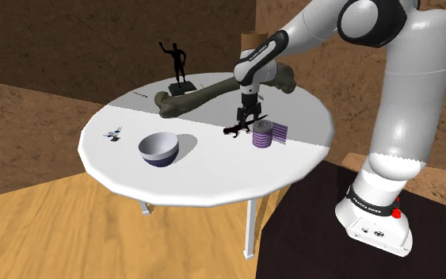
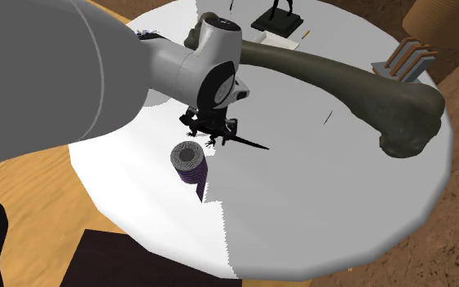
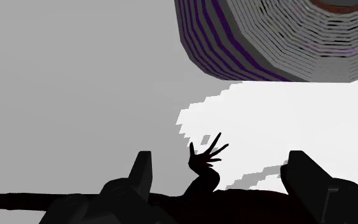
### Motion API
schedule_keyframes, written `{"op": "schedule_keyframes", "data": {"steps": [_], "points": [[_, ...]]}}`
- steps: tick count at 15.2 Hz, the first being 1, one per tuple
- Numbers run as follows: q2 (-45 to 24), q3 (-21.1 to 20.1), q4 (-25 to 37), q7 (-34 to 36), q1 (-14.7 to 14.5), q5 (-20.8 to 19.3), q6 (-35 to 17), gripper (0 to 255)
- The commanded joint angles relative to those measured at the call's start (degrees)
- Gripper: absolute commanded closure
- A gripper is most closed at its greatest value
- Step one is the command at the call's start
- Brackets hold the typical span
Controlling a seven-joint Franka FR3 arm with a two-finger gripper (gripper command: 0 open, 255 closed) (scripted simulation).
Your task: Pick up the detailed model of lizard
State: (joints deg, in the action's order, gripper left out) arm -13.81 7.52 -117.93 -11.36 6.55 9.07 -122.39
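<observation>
Jaws stand wide apart, holding nothing. The lizard (image 3: 203,180) lies on the tabletop (image 1: 213,170) between them, its tail running past 1 jaw.

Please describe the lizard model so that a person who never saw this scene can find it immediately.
On the round white table, look beside the purple-striped cylinder, directly under the black gripper. The lizard is small, flat and all black, with splayed toes and a long thin tail.
</observation>
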Motion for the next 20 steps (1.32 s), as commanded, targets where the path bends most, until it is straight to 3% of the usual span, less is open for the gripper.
{"op": "schedule_keyframes", "data": {"steps": [1,6,7,16,20], "points": [[-1.14,-0.13,-0.11,-0.18,-0.02,0.30,-1.26,0],[-2.90,-0.30,-0.72,-0.68,0.06,0.81,-3.58,0],[-2.93,-0.29,-0.70,-0.71,0.08,0.81,-3.59,255],[-2.90,-0.29,-0.72,-0.69,0.06,0.81,-3.58,255],[-0.94,-0.09,-0.03,-0.12,-0.05,0.25,-0.98,255]]}}
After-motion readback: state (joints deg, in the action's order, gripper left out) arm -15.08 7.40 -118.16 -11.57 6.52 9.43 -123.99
